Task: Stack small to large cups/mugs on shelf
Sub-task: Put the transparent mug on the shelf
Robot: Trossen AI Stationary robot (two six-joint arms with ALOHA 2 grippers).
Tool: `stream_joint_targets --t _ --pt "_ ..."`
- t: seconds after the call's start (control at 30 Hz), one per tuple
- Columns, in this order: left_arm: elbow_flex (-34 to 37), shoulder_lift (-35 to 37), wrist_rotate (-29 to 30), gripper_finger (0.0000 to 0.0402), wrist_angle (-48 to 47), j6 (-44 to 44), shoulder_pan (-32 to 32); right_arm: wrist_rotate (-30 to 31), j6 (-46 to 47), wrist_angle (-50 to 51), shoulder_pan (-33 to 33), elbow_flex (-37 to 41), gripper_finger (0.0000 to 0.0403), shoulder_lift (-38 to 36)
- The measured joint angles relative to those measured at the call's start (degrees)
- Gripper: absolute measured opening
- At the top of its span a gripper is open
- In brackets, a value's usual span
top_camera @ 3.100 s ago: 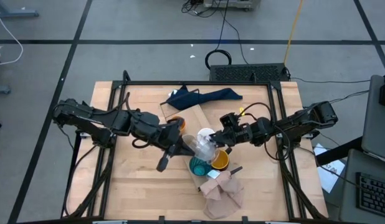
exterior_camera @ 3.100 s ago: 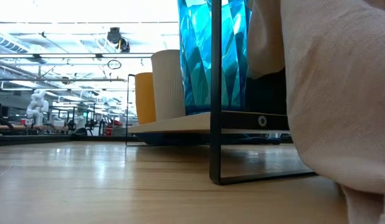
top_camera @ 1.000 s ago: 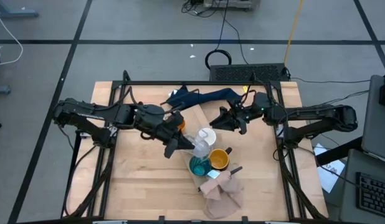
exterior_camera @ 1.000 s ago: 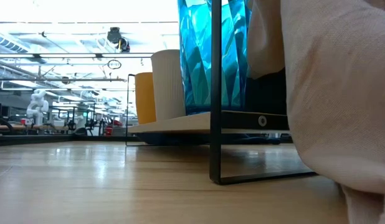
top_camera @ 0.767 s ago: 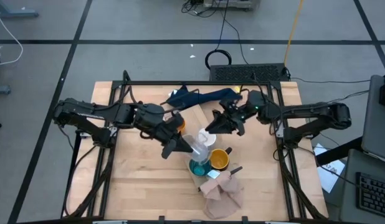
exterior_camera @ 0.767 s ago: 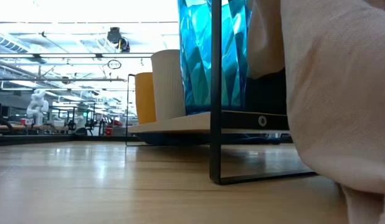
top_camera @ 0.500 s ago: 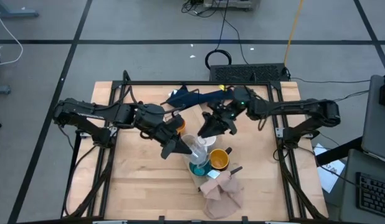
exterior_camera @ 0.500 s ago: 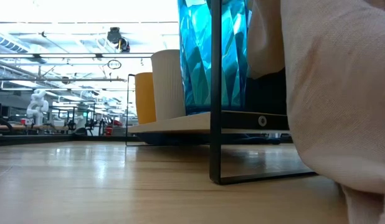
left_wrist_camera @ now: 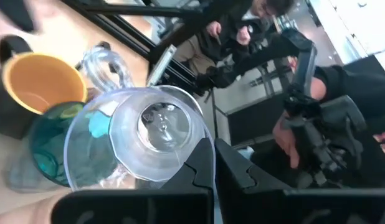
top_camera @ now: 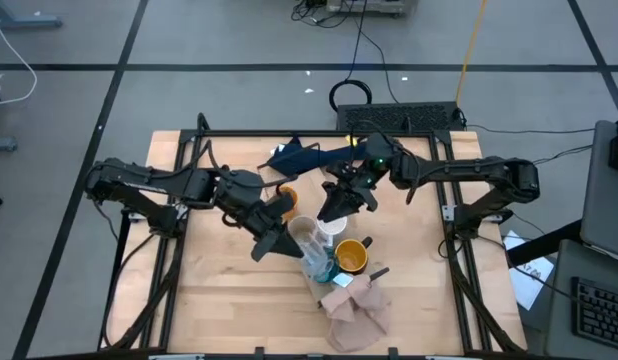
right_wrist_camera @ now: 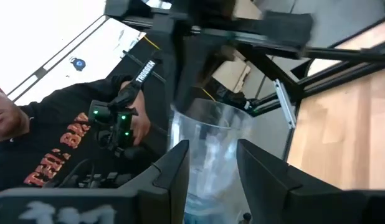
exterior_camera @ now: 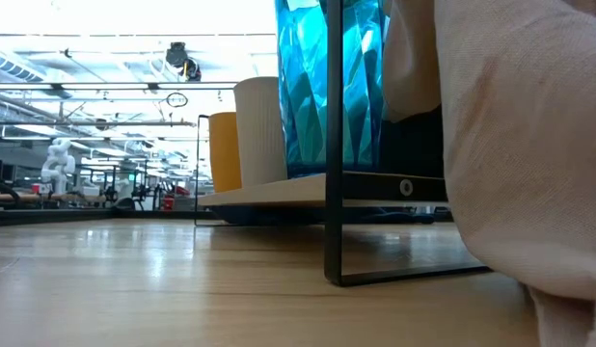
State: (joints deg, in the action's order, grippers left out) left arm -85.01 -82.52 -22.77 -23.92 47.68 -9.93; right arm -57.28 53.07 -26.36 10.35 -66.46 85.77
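Observation:
My left gripper (top_camera: 281, 243) is shut on a clear glass (top_camera: 309, 240), which hangs tilted above the pale wood shelf (top_camera: 307, 186). My right gripper (top_camera: 329, 212) stands open close by on the glass's far side and points at it. In the right wrist view the glass (right_wrist_camera: 211, 149) shows between its fingers; I cannot tell whether they touch it. Under the right gripper is the white mug (top_camera: 336, 224). A teal cup (top_camera: 325, 266) and a mustard mug (top_camera: 352, 257) stand beside it, and an orange cup (top_camera: 285, 201) stands by the left arm. In the low view teal (exterior_camera: 327, 87), white (exterior_camera: 259, 130) and mustard (exterior_camera: 224, 149) stand on the shelf board (exterior_camera: 279, 191). My left gripper pinches the glass's rim (left_wrist_camera: 194, 144) between its two shut fingers, coming from the table's left side and slanting a little downward. The glass is lifted clear and tipped over, with its mouth toward the gripper (left_wrist_camera: 212, 171).
A dark blue cloth (top_camera: 324, 155) lies at the shelf's far end and a pinkish-beige cloth (top_camera: 356, 308) lies at its near end, filling the right of the low view (exterior_camera: 529, 145). Black frame rails run along both table sides. A person shows beyond the table (right_wrist_camera: 61, 143).
My right gripper has shifted a little toward the left and the far side, and has turned as it came up beside the glass; it stays open. My left gripper has turned at the wrist, tipping the glass a little, without leaving its place.

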Motion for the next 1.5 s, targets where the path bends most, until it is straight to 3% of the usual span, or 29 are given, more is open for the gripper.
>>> stream_joint_targets --t 0.5,1.5 --pt "0.00 0.00 0.03 0.0000 -0.25 -0.49 -0.61 -2.97 1.78 2.63 -0.49 0.02 0.0126 0.01" --pt "0.00 0.02 -1.07 0.0000 -0.35 -1.01 -0.52 -1.09 4.91 0.03 -2.60 0.07 0.0126 2.24"
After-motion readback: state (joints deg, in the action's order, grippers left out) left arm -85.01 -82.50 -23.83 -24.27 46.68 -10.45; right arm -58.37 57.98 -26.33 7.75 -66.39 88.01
